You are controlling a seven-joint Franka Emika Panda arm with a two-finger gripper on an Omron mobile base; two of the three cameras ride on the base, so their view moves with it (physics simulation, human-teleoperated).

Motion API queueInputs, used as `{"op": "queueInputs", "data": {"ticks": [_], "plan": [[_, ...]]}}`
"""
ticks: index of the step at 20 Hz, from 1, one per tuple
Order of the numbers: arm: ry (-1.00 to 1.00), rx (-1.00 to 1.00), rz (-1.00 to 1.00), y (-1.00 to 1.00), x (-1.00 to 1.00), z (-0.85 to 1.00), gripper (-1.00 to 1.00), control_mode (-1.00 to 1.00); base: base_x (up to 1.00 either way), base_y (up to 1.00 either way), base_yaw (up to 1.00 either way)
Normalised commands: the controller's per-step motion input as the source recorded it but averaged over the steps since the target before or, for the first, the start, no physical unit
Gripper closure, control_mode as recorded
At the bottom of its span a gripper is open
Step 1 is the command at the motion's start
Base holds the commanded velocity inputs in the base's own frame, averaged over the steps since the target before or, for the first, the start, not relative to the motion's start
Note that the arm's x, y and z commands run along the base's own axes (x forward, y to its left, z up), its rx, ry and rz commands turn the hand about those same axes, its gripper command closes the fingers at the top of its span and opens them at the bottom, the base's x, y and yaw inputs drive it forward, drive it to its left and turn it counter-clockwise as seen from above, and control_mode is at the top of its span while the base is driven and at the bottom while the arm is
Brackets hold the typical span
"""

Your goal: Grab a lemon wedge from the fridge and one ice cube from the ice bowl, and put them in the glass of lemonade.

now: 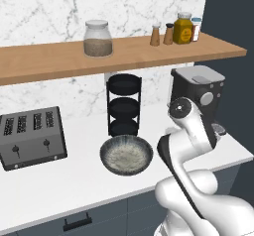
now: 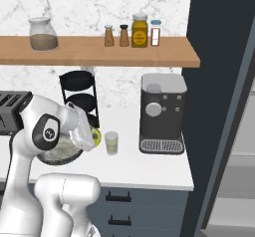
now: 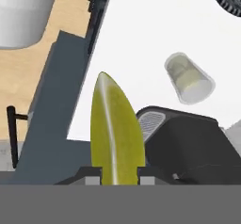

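My gripper (image 3: 117, 177) is shut on a yellow-green lemon wedge (image 3: 115, 133), which sticks out from between the fingertips. In the right base view the gripper (image 2: 92, 136) holds the wedge (image 2: 96, 137) above the white counter, just left of the glass of lemonade (image 2: 111, 143) and apart from it. The glass (image 3: 188, 78) is a small clear tumbler of pale liquid, standing to the left of the black coffee machine (image 2: 162, 112). The ice bowl (image 1: 126, 154) rests on the counter in front of the black rack; my arm partly hides it (image 2: 62, 154). The dark fridge (image 2: 219, 81) rises at the right.
A silver toaster (image 1: 32, 136) sits at the counter's left. The black three-tier rack (image 1: 124, 106) stands against the marble wall. A wooden shelf (image 1: 49, 59) carries a lidded jar (image 1: 97, 38) and several small bottles (image 2: 139, 31). Drawer cabinets (image 2: 144, 206) run below the counter edge.
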Motion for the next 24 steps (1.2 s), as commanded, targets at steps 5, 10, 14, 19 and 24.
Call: {"op": "queueInputs", "data": {"ticks": [5, 10, 14, 19, 24], "plan": [[0.14, -0.29, 0.31, 0.03, 0.04, -0.29, 1.00, -1.00, 0.00, 0.00, 0.00], [0.03, -0.06, 0.08, 0.01, 0.30, -0.07, 1.00, -1.00, 0.00, 0.00, 0.00], [0.00, 0.00, 0.00, 0.00, 0.56, -0.11, 1.00, -1.00, 0.00, 0.00, 0.00], [-0.01, 0.00, 0.00, 0.07, 0.69, -0.11, 1.00, -1.00, 0.00, 0.00, 0.00], [0.00, 0.00, 0.00, 0.06, 0.68, -0.01, 1.00, -1.00, 0.00, 0.00, 0.00]]}}
